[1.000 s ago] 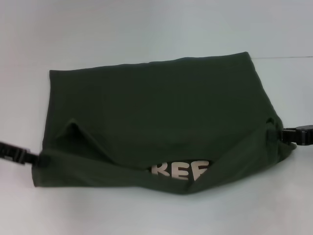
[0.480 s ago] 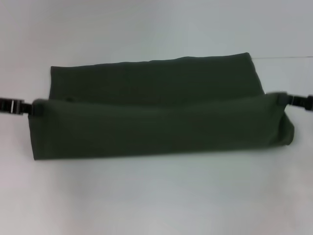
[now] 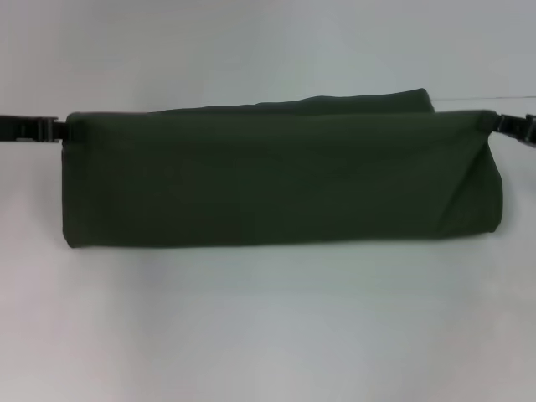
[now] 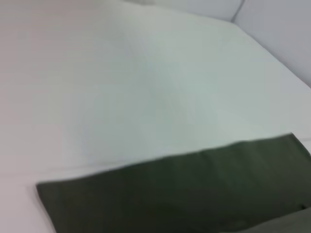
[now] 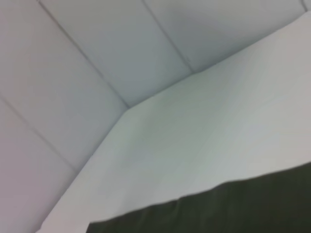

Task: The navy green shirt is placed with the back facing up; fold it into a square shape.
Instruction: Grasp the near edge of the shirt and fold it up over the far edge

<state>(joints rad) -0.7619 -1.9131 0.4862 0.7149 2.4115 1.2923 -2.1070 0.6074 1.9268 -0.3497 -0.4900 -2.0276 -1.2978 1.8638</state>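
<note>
Shirt: the navy green shirt [image 3: 276,180] lies across the middle of the white worktop [image 3: 268,327] as a long, wide band, plain dark olive cloth.
Fold: a near layer of the cloth is raised and stretched flat between the two grippers; its top edge runs almost straight from one gripper to the other, and its lower edge is a rounded fold that rests on the worktop.
Back layer: a narrow strip of the shirt shows above the stretched edge, from left of the centre to a little short of the right gripper.
Left gripper: the left gripper [image 3: 55,130] is at the upper left corner of the band, touching the cloth and clamped on that corner.
Right gripper: the right gripper [image 3: 497,124] is at the upper right corner, also closed on the cloth; the cloth makes slanted creases just below it.
Left wrist view: the shirt [image 4: 184,194] fills the lower part, with bare worktop [image 4: 146,87] beyond it.
Right wrist view: a dark edge of the shirt [image 5: 228,208] shows, then the worktop [image 5: 204,136] and grey wall panels [image 5: 97,48] behind.
Obstacles: nothing stands between the grippers and the shirt.
</note>
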